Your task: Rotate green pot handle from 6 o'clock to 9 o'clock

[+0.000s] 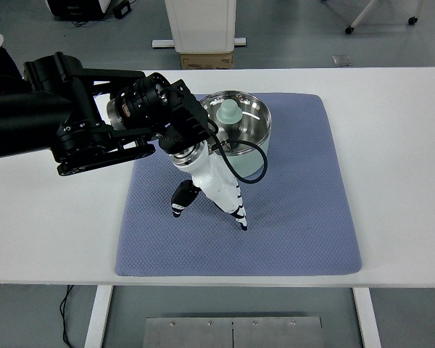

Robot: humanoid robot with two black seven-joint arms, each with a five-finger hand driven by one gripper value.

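Note:
A pale green pot (248,116) with a shiny steel rim and a pale green knob (228,112) showing in it stands at the back of the blue-grey mat (297,210). Its handle is hidden; I cannot tell which way it points. My left arm (65,123) reaches in from the left, its black wrist over the pot's left front side. The white left hand (212,212) points down toward the near edge of the mat, just in front of the pot. Its fingers (235,210) are stretched out, the thumb (181,200) apart from them, with nothing held.
A black cable loop (252,165) hangs from the wrist over the mat, right of the hand. The mat lies on a white table (399,159). Behind the table stand a cardboard box (206,60) and a white post (200,25).

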